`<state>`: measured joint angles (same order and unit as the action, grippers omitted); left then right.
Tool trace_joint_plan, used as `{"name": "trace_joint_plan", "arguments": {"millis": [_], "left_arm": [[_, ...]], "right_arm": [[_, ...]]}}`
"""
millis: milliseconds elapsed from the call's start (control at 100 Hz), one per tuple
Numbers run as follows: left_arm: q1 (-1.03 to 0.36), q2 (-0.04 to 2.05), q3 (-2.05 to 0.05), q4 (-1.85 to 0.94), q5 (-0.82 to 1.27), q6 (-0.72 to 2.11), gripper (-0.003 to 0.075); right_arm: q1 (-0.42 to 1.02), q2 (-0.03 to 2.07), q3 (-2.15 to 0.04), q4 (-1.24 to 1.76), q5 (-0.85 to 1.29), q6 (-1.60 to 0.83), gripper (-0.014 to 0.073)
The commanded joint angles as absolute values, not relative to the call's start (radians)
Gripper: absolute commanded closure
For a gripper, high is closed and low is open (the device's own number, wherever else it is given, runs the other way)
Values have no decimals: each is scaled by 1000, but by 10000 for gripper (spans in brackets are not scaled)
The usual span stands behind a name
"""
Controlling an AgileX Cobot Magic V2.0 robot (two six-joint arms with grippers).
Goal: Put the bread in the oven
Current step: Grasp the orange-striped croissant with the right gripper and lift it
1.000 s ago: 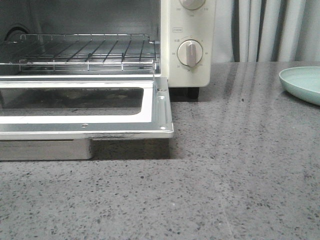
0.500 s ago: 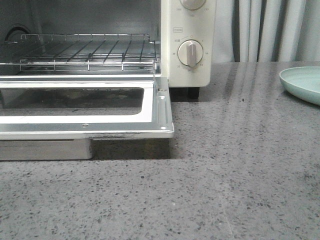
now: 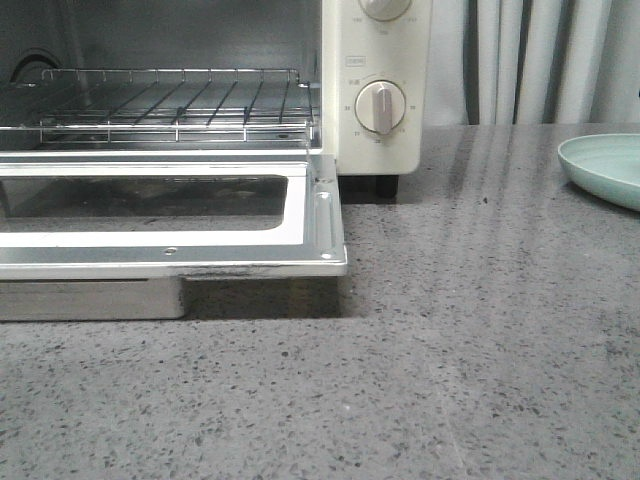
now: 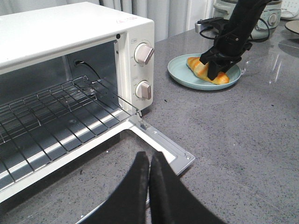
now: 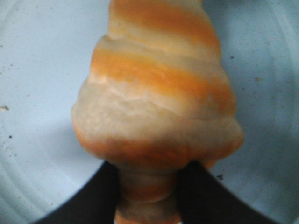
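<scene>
Golden-brown bread with cream stripes [image 5: 156, 100] lies on the pale green round plate [image 4: 184, 77], well apart from the cream-white toaster oven [image 4: 70, 32], whose glass door [image 3: 170, 215] is dropped flat; the wire rack [image 3: 170, 100] inside is bare; the right claw [image 5: 148, 186] is down on the plate with a black finger on each side of one narrow end of the bread, touching it, so it looks to be grasping the bread; the left claw [image 4: 149, 179] hangs near the open door with its two fingers pressed together, clenched on nothing; the bread looks light and soft with a shiny crust, so I think it could slip or squash if squeezed hard; a hold nearer the fat middle would likely be safer than the thin tip; the grey speckled stone surface [image 3: 480, 350] looks smooth; in the front view little differs from a moment ago: oven, door and plate sit the same, but a bit of the black right claw now shows at the right edge, above the plate.
</scene>
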<state>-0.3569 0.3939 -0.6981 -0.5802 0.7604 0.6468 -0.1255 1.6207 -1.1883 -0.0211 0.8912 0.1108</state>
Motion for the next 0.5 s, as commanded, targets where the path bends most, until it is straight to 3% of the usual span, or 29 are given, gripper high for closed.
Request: {"name": "trace_joint_plan", "arguments": {"millis": [0, 290, 490], "left_arm": [[-367, 402, -727, -611, 700, 636, 742], [-367, 401, -727, -611, 692, 636, 742], [-367, 401, -727, -609, 638, 636, 742]], "right_arm": [[-133, 1608, -1199, -23, 886, 112, 669], [-97, 1265, -1375, 10, 735, 112, 662], [106, 1182, -1602, 231, 670, -89, 662]]}}
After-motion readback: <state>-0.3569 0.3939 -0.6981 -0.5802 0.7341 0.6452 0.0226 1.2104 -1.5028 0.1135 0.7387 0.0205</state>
